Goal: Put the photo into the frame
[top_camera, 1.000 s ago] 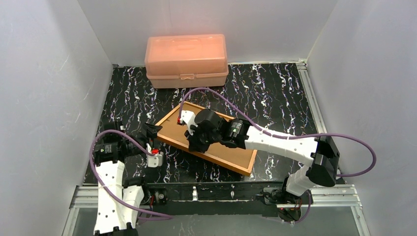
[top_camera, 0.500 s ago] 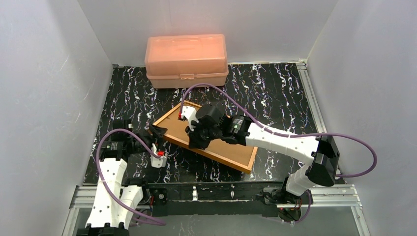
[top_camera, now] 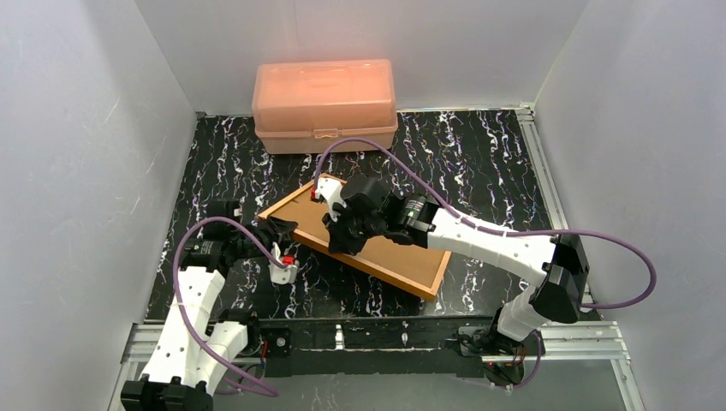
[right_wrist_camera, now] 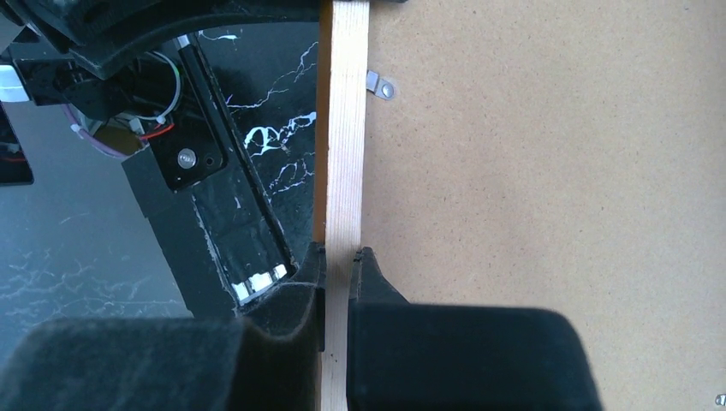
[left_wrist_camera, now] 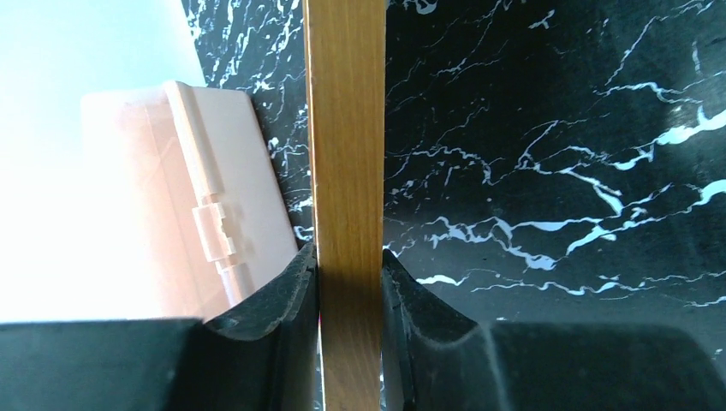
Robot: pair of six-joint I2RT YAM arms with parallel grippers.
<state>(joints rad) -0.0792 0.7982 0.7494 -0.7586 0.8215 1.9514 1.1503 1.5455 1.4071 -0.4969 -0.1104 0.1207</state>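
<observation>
Spreading wide under everything was a black, white-veined counter (top_camera: 479,154), with a pink translucent plastic box (top_camera: 325,103) closed at its far edge. Near the middle the frame was held up above the counter, skewed and back-side up, its plain brown backing board (top_camera: 411,257) filling the opening inside the thin wooden border. The photo was not visible in any view, and whether it sat under the board could not be told, so the task seemed either unstarted or at the handling of the frame itself. The right arm reached in from the near right, stretched leftward over the board with its wrist bent down at the frame's near-left side. The left arm lay low, pointing at the frame's left end. The left fingers (left_wrist_camera: 282,300) were pressed against both sides of the wooden border, gripping it. The right fingers (right_wrist_camera: 385,291) pinched the pale rim too. A tiny metal clip (right_wrist_camera: 377,84) sat on the board just beside that rim.
</observation>
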